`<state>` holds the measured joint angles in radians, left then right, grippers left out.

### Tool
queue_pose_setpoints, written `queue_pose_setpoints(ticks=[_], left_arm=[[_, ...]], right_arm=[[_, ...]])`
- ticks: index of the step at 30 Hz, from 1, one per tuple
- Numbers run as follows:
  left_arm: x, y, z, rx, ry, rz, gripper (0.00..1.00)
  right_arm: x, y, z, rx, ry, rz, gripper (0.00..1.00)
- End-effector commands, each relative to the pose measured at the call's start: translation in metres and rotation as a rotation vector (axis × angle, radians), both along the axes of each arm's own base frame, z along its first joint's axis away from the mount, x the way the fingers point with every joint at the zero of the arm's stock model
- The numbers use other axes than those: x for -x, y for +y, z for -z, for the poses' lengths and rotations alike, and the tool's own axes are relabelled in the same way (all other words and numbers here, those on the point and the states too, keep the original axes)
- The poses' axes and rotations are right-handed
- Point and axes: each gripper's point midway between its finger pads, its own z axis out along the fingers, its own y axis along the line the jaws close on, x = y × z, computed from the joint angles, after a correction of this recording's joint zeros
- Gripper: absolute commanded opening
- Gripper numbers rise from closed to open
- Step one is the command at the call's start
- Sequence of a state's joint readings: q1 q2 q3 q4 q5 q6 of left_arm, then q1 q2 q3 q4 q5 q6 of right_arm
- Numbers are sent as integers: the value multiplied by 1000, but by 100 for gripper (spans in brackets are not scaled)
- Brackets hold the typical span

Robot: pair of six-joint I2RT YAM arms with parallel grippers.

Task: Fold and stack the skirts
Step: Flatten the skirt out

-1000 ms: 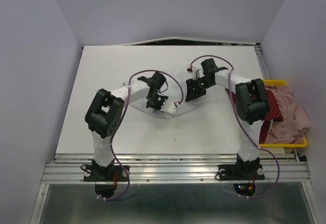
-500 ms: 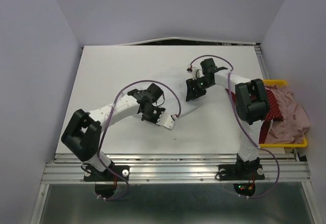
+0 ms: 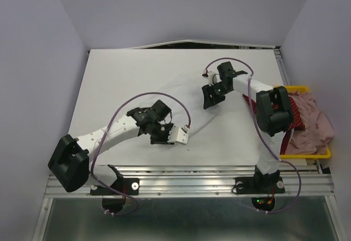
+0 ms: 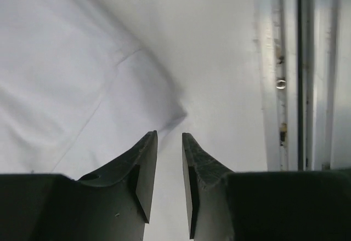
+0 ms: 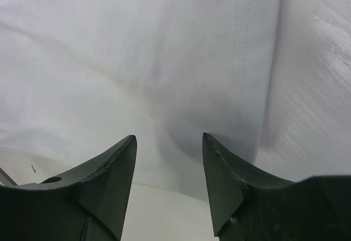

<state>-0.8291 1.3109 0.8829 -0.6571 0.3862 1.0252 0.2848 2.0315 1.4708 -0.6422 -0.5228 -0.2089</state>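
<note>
We see the dark red dotted skirt [image 3: 296, 115] and pink skirt [image 3: 318, 124] heaped in the yellow tray [image 3: 307, 155] at the right edge. A white cloth [image 3: 185, 94] lies mid-table. The right arm bends left, its right gripper [image 3: 208, 97] spread and empty over the cloth's far end. The left arm stretches low, with the left gripper [image 3: 178, 136] at the near corner, fingers narrowly parted and holding nothing.

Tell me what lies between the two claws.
A white cloth, spread on the table, fills the stretch between the left claw and right claw; the top view shows it.
</note>
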Motion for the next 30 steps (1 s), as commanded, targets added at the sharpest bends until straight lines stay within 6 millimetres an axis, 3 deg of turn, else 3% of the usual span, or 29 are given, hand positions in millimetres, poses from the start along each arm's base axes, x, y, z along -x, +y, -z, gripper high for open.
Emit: queue_pose_setpoints(ticks=[1,3,4,6,7,9,10,11,15,21,25,30], left_arm=[[-76,-4,-45,188,32,-380,34],[-109,7,-55,220,80,-506,33],[-131,32,-56,243,99,-619,33],[-153,47,-60,299,160,-734,33],[-169,68,-58,316,190,-836,34],[-182,88,-52,325,218,-924,34],[-188,97,-48,327,229,-964,34],[-197,115,-38,318,246,-1035,34],[-217,153,-16,304,300,-1192,34],[-226,175,4,300,368,-1286,35],[-225,175,11,287,390,-1290,36],[-230,171,16,305,431,-1290,40]], right_arm=[[9,-8,-27,26,-74,-55,55],[21,6,-45,-8,-109,-104,54],[24,13,-51,-22,-138,-121,52],[42,25,-53,-26,-165,-160,52],[56,41,-61,-41,-214,-207,52],[71,59,-67,-52,-252,-264,52],[88,79,-70,-62,-281,-335,51],[96,87,-69,-52,-291,-365,50],[135,129,-65,-60,-317,-517,50],[173,172,-49,-12,-410,-684,59],[179,187,-36,28,-460,-723,67],[180,196,-24,62,-491,-758,68]])
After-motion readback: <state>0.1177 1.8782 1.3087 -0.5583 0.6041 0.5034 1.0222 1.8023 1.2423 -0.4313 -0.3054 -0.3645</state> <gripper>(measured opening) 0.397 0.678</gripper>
